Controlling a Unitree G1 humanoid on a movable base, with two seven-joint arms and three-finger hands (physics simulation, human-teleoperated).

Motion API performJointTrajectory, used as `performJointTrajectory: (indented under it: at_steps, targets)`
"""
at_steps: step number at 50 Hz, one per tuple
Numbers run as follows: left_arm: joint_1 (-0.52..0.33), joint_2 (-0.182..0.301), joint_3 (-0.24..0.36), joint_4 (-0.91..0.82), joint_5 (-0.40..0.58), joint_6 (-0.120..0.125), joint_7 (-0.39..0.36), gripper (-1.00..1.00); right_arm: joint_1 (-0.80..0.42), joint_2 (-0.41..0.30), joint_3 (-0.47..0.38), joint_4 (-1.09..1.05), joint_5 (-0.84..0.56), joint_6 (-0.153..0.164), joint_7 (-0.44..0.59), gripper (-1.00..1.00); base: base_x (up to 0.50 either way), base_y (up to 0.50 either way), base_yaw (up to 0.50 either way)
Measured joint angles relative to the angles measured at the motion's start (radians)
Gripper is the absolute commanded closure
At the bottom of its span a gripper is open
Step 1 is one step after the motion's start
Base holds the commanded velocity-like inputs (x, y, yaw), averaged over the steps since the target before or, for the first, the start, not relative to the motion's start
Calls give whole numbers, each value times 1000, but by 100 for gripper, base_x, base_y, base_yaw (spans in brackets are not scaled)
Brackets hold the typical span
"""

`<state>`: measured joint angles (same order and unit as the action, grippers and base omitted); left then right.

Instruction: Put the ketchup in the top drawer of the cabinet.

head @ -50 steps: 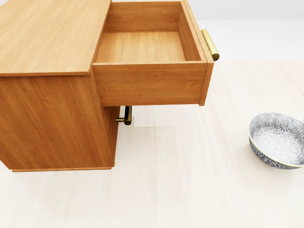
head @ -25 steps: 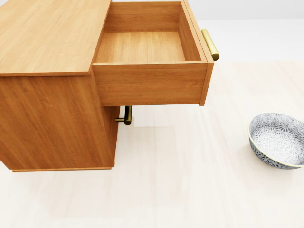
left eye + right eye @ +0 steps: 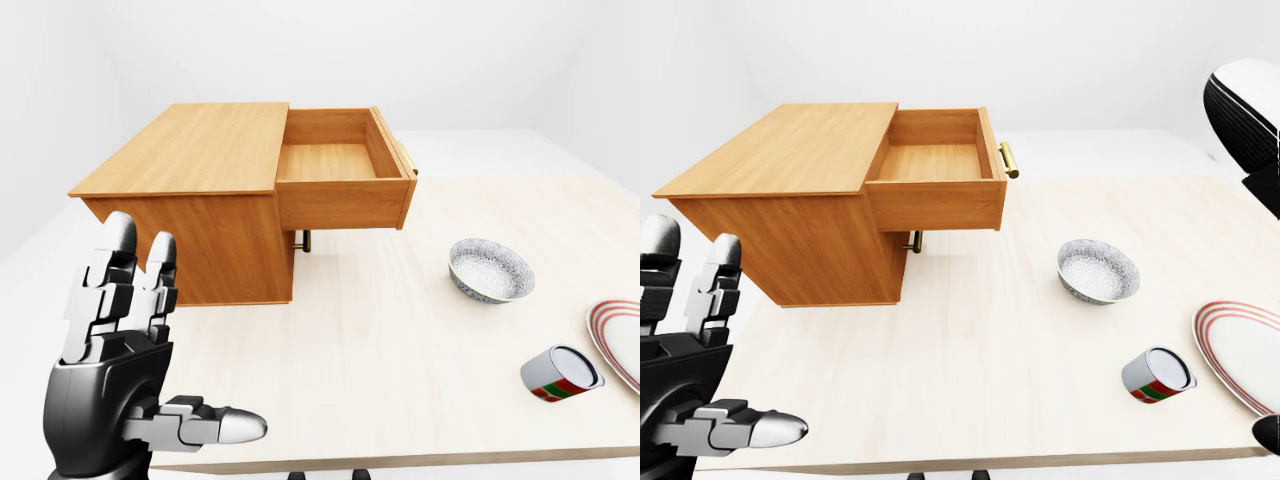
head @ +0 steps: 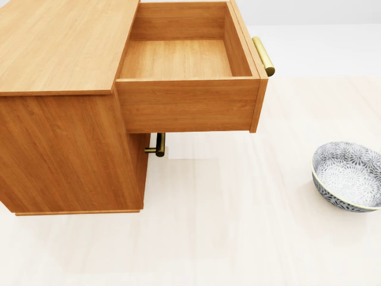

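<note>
No ketchup shows in any view. The wooden cabinet (image 3: 190, 150) stands on the pale table at the left, its top drawer (image 4: 175, 59) pulled fully out and empty, with a brass handle (image 4: 263, 56) on its face. My left hand (image 3: 185, 335) is raised at the bottom left of the left-eye view, fingers spread open and thumb pointing right, holding nothing, well short of the cabinet. Only a black-and-white piece of my right arm (image 3: 1245, 110) shows at the right edge of the right-eye view; its hand is out of sight.
A patterned grey bowl (image 3: 490, 270) sits right of the cabinet. A mug with red and green bands stands near the table's right edge, beside a red-rimmed plate (image 3: 615, 335). A lower drawer's brass handle (image 4: 158, 145) sticks out under the open drawer.
</note>
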<state>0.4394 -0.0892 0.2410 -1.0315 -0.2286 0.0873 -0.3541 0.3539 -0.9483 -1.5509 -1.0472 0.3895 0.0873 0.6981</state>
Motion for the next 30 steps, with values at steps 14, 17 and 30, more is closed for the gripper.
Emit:
performJointTrajectory:
  at_steps: [14,17,30]
  targets:
    - [-7,3,5,-16,-3,0,6,-100,-84,74,147,0,-671,0,0,-100,0,0,0]
    - [-8,3,5,-16,-2,0,7,-100,-100,96,173,0,-745,0,0,-100,0,0,0]
    - [-8,3,1,-16,2,0,10,-100,-138,187,280,0,-914,0,0,-100,0,0,0]
